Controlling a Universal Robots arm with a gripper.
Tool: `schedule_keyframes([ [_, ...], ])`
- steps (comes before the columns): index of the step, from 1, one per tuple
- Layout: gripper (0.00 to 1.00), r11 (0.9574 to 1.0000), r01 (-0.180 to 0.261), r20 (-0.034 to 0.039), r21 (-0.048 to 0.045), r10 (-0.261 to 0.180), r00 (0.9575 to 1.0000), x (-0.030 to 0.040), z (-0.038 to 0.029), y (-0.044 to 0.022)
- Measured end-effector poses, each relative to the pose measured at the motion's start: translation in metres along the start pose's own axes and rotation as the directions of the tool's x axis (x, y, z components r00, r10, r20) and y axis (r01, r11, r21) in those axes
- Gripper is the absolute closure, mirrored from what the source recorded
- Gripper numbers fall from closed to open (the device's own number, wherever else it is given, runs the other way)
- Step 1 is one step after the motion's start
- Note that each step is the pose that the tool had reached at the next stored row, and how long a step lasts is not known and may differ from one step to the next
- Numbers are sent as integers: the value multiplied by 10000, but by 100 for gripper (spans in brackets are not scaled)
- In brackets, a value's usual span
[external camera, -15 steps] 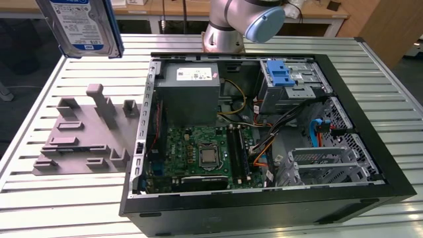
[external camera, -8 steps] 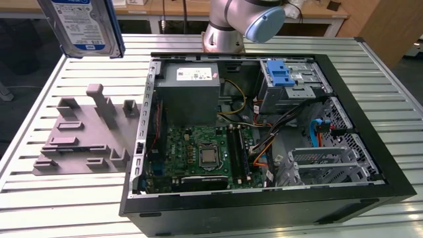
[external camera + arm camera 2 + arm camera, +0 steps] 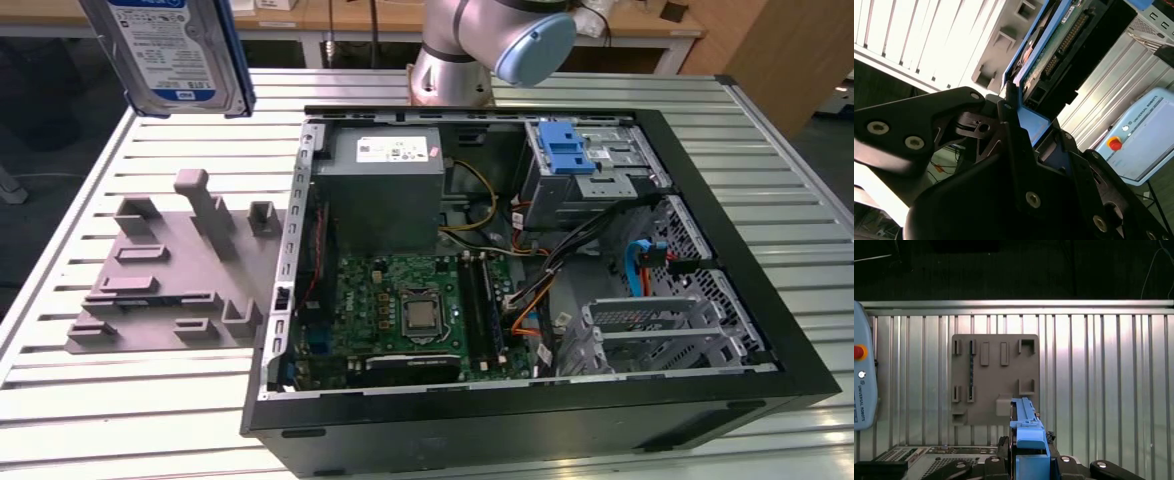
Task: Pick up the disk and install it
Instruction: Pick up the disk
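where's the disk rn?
Exterior view's upper left: the disk is aloft, clamped in the gripper, above the grey fixture plate beside the open computer case.

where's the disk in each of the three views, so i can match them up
Exterior view: the disk is raised at the exterior view's upper left.
First wrist view: the disk, edge-on, before the grey fixture plate.
Second wrist view: the disk close up, green underside showing.
Shared landmark: the grey fixture plate.

The arm [image 3: 454, 60] holds its pincer [image 3: 1028, 447] aloft, clamped on the disk [image 3: 174, 55].
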State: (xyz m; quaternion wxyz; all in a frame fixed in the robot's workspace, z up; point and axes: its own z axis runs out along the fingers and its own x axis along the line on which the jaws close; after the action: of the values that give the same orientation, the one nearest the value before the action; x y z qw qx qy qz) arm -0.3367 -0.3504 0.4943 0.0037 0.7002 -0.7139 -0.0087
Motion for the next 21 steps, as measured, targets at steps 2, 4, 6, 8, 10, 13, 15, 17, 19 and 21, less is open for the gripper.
schedule_keyframes([
  [2, 64, 10000, 0, 0, 0, 0, 10000, 0, 0, -6],
  [4, 64, 10000, 1, 0, 1, -1, 10000, 0, 0, -16],
  [6, 64, 10000, 0, 0, 0, 0, 10000, -1, -1, -29],
  [8, 64, 10000, 0, 0, 0, 0, 10000, -1, -1, -45],
  [10, 64, 10000, 0, 0, 0, 0, 10000, -1, -1, -61],
  [13, 64, 10000, 0, 0, 0, 0, 10000, -2, -2, -85],
  [15, 64, 10000, 0, 0, 0, 0, 10000, -2, -2, -100],
  [17, 64, 10000, 0, 0, 0, 0, 10000, -2, -2, -115],
  [19, 64, 10000, 0, -1, 0, 0, 10000, -3, -2, -131],
  [21, 64, 10000, 0, 0, -1, 0, 10000, -3, -3, -147],
])
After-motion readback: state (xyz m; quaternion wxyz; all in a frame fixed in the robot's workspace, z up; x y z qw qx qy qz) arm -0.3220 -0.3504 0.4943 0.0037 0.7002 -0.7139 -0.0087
